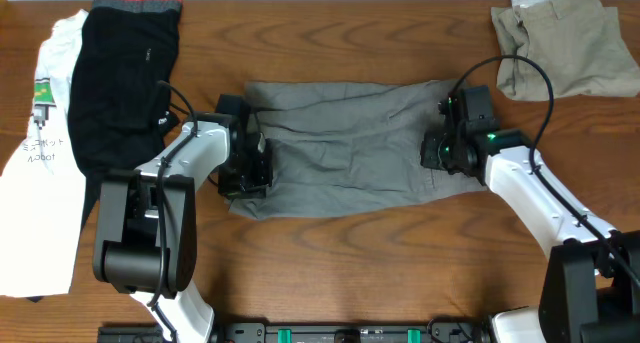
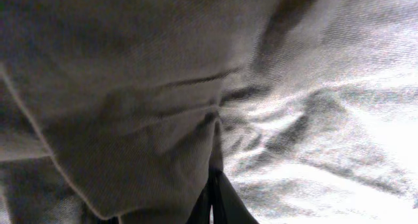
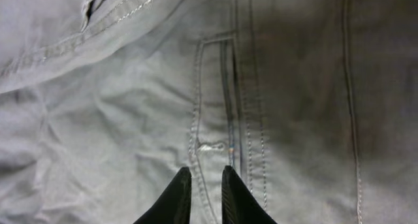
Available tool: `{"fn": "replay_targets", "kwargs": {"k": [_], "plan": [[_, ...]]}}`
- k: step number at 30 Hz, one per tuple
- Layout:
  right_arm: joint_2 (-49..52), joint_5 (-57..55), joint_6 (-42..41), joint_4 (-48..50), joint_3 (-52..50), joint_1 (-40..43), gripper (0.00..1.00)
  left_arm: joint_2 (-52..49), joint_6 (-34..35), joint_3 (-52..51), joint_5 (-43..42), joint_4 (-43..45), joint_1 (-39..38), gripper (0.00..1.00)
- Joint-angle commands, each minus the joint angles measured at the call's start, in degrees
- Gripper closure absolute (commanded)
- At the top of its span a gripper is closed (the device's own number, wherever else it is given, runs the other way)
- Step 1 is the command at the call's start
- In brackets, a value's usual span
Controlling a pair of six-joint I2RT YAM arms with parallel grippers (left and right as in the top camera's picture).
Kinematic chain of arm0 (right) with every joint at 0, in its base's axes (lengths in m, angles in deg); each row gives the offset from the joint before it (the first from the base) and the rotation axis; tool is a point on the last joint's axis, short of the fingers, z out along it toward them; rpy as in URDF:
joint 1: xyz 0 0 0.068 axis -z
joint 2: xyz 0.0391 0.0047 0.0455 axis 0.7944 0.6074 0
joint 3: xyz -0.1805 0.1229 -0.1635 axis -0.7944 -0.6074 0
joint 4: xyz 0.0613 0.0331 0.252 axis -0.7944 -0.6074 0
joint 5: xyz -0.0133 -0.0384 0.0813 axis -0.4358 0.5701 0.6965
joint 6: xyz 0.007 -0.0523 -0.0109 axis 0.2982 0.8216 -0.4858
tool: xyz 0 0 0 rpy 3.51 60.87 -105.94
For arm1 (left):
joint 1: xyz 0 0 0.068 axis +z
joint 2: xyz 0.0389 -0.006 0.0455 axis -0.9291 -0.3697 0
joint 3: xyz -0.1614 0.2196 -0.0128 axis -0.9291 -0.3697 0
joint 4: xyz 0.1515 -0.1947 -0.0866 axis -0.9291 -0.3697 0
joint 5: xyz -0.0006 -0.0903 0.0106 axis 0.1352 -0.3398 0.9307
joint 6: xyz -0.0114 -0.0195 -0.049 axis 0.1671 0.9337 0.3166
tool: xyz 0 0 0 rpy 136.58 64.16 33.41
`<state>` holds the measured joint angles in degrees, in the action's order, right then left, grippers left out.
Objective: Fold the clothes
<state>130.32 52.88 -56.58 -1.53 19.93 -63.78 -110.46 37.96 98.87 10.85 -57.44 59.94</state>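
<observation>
Mid-fold: grey shorts (image 1: 350,148) are pinched at 9 o'clock by the clenched left gripper (image 2: 212,198). The right gripper (image 3: 204,185), at 3 o'clock, is slightly parted and empty; a grasp there is needed next.

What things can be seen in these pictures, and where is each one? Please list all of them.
grey shorts: one, mid-grey, spread flat at the table's centre, between the two grippers
black trousers: one, black with a red-grey waistband, upper left, partly over the T-shirt
white T-shirt: one, white with a small print, along the left edge
khaki shorts: one, khaki-beige, crumpled at the upper right corner
table: one, brown wood, under everything
left gripper: one, black, shut on the left end of the grey shorts
right gripper: one, black, fingers slightly parted over the right end of the grey shorts, near a pocket seam
arms: two, white and black, reaching in from the near edge
</observation>
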Motion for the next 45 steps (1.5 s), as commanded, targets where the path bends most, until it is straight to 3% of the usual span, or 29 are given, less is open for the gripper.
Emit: {"fn": "replay_targets", "kwargs": {"k": [1,4,7,14,16,25,29,34,38,44,45], "plan": [[0.48,-2.45,-3.52,2.03,-2.05,-0.46,0.85,-2.05,1.03,-2.71,4.68,-1.70,-0.02,0.94],[1.53,-2.45,-5.09,5.42,-3.87,-0.46,0.88,2.36,1.16,-1.88,4.68,-2.05,-0.02,0.92],[3.32,-2.43,-6.75,8.26,-5.25,-0.48,0.90,7.67,1.09,-1.79,4.79,-1.92,-0.02,0.83],[12.04,-0.42,-9.97,13.84,-5.62,-0.48,0.96,16.81,0.63,-1.79,5.97,4.02,-0.02,0.45],[14.47,1.55,-10.34,15.54,-5.62,-0.48,0.97,17.49,0.63,-1.79,5.95,6.86,-0.04,0.39],[18.12,2.89,-10.78,17.03,-5.62,-0.48,0.96,14.16,-7.63,-2.36,8.66,19.93,-0.09,0.38],[18.12,2.89,-10.78,17.07,-5.62,-0.46,0.96,11.65,-12.02,-2.36,11.56,20.94,-0.09,0.38],[18.12,2.75,-10.75,17.07,-5.62,-0.46,0.94,11.39,-16.79,-2.34,11.52,18.21,-0.09,0.50],[18.12,2.25,-10.75,17.05,-5.62,-0.46,0.93,13.18,-16.76,-2.34,11.43,16.81,-0.09,0.71],[18.12,2.23,-10.75,17.09,-5.62,-0.46,0.93,15.74,-16.79,-2.36,10.64,13.77,-0.09,0.94],[18.12,2.25,-10.75,17.09,-5.62,-0.48,0.93,15.50,-16.74,-2.40,10.60,13.90,-0.09,0.94]]}}
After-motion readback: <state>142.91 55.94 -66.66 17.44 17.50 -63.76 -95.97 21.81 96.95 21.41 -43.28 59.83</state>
